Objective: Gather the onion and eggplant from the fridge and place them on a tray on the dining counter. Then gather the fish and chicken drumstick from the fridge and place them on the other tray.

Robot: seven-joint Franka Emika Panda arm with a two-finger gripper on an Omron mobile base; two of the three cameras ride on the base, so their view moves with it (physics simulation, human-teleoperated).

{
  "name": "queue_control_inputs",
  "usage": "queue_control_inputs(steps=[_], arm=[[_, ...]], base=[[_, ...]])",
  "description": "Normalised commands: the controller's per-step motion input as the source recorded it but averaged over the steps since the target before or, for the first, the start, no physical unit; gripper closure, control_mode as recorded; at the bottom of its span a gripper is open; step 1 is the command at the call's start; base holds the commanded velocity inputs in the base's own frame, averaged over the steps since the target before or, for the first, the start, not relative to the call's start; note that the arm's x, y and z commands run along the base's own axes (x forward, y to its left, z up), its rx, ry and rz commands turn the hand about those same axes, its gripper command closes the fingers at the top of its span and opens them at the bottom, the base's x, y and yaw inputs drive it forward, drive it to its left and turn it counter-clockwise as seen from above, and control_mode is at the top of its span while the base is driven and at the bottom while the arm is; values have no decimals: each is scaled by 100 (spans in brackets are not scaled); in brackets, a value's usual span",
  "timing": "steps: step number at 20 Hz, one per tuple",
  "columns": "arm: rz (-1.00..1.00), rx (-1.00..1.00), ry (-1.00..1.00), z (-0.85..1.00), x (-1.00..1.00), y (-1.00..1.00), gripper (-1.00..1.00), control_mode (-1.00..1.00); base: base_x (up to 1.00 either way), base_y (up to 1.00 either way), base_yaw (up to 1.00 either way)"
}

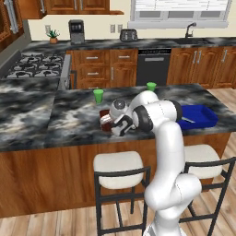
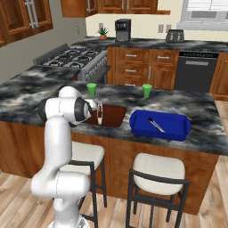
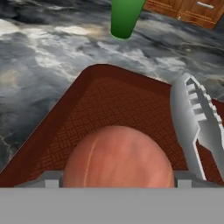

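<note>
My end effector [image 1: 120, 125] hangs low over the brown tray [image 3: 109, 100], jaws spread wide. In the hand view the onion [image 3: 117, 158] sits right between my fingertips, round and pinkish-tan, over the tray's woven floor. The jaws stand about as wide as the onion; I cannot tell whether they still press it or have just let go, nor whether it rests on the tray floor or hangs a little above it.

Beside the onion, toward the tray's far right edge, lies a pair of grey tongs [image 3: 197, 118]. Past the tray's far rim a green cup [image 3: 124, 17] stands on the marbled bench [image 3: 39, 57].

From the right base view, the blue tray [image 2: 159, 125] sits just beside the brown tray, on the side away from my arm, with a small grey utensil [image 2: 155, 125] in it. A second green cup [image 2: 147, 91] stands behind the blue tray.

Step in hand, as I judge it: setting the onion down on the brown tray, the first of four deliveries. Next move calls for confirming release, lifting straight up clear of the onion and tongs, then driving back to the fridge for the eggplant.
</note>
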Motion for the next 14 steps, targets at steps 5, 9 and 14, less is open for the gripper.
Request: queue_control_inputs(steps=[5,9,14], arm=[[0,1,-12,3,11,-8,-100,-100],[0,8,-6,30,2,0,-100,-100],[0,12,0,80,-34,-14,-100,-100]], base=[[0,0,0],[0,0,0],[0,0,0]])
